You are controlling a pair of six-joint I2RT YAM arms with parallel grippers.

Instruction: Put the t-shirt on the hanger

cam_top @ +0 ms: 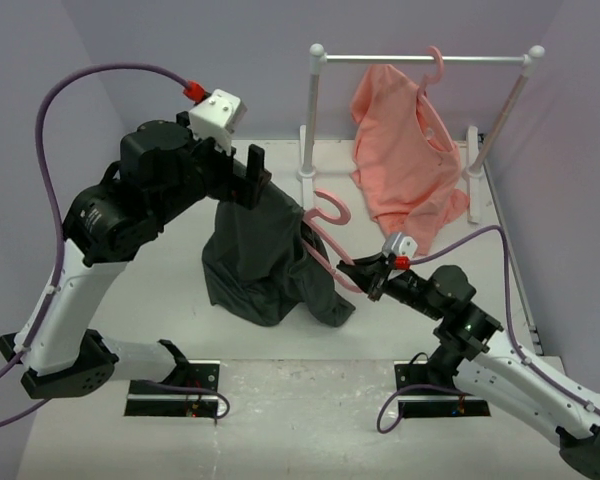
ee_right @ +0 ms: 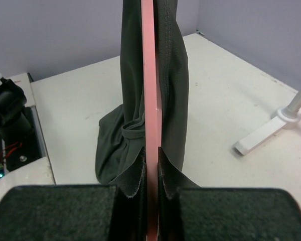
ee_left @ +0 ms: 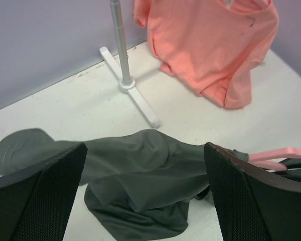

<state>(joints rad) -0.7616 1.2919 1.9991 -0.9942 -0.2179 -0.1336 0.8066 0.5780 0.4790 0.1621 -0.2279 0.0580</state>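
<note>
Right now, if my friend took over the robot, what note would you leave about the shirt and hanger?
Left gripper: open, empty, above the t-shirt.
Right gripper: shut on the hanger.
Done: the t-shirt is on one end of the hanger, with the hook sticking out at the top. Its lower part bunches on the table.
Left: get the t-shirt onto the other end too.

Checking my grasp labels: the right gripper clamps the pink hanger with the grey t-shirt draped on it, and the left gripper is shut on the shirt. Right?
Not quite. The left gripper is open, its fingers wide apart above the t-shirt, as the left wrist view shows. The right gripper does clamp the pink hanger with the shirt draped on it.
</note>
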